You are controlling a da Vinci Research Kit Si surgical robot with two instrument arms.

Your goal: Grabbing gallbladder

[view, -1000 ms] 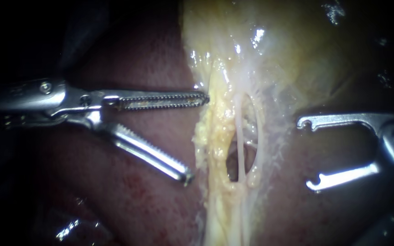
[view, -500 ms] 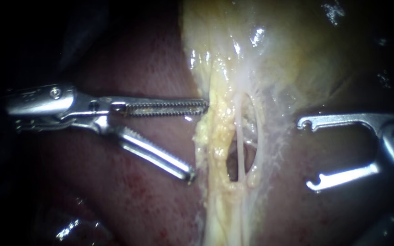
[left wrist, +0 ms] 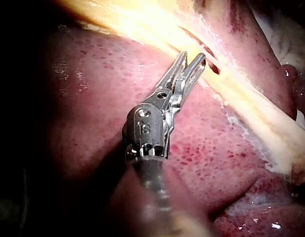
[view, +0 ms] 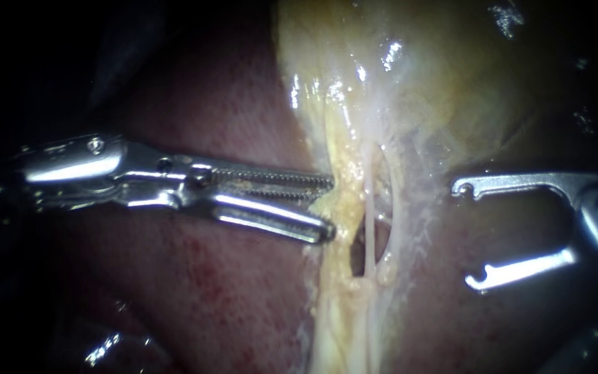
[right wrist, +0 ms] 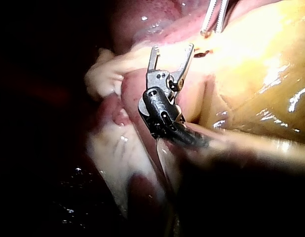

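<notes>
The gallbladder (view: 451, 83) is the pale yellow-green body at the top, and a yellow fatty band (view: 340, 298) runs down from it. My left instrument (view: 330, 206) has serrated jaws, nearly together, that pinch the band's left edge between their tips. The left wrist view shows the same jaws (left wrist: 193, 55) with their tips at that yellow edge. My right instrument (view: 468, 234) is to the right of the band, its hook-tipped jaws wide open and holding nothing. The right wrist view (right wrist: 171, 52) shows them open too.
Two thin whitish tubes (view: 367, 228) (view: 397, 208) cross a small dark window in the band, just right of the left jaws' tips. Red-brown liver (view: 209, 291) lies under both instruments. My left instrument's tip (right wrist: 214, 19) shows beyond the right jaws in the right wrist view.
My left instrument's jaws went from wide open to nearly together while moving right into the yellow edge, which is pushed inward. My right instrument has not moved.
</notes>
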